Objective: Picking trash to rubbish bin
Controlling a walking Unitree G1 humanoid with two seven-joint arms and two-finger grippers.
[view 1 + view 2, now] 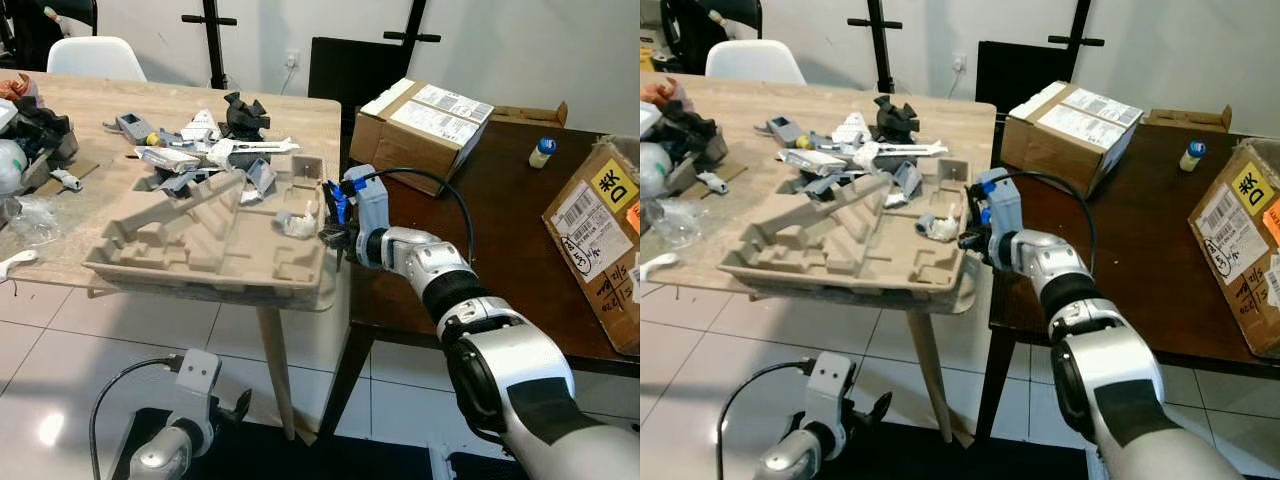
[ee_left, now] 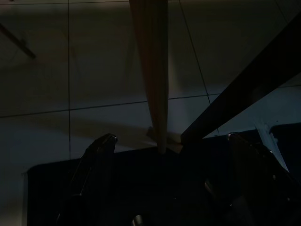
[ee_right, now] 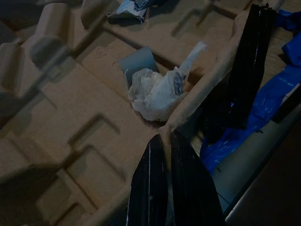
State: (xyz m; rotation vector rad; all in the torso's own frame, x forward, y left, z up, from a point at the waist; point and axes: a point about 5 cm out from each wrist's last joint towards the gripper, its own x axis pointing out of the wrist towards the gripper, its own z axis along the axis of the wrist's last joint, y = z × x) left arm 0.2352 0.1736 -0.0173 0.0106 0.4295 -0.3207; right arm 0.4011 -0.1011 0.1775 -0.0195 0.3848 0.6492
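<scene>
right end effector [image 1: 333,237] clamped on rim of moulded pulp tray [image 1: 200,245] | tray overhangs desk [image 1: 290,110] edge | risk: crumpled paper [image 3: 157,94] spilled if tray is tilted | left end effector [image 1: 228,408] idle, spread apart

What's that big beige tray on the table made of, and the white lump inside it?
The tray looks like moulded paper pulp: matte, fibrous beige, with pressed compartments. The white lump seems to be crumpled tissue or thin paper, though soft plastic is possible.

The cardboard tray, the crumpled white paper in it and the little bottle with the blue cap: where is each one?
Cardboard tray [image 1: 150,262]: left eye view, on its bare front wall.
Crumpled white paper [image 3: 153,96]: right wrist view, on the middle of the wad.
Little bottle [image 1: 541,153]: left eye view, on its pale body.
</scene>
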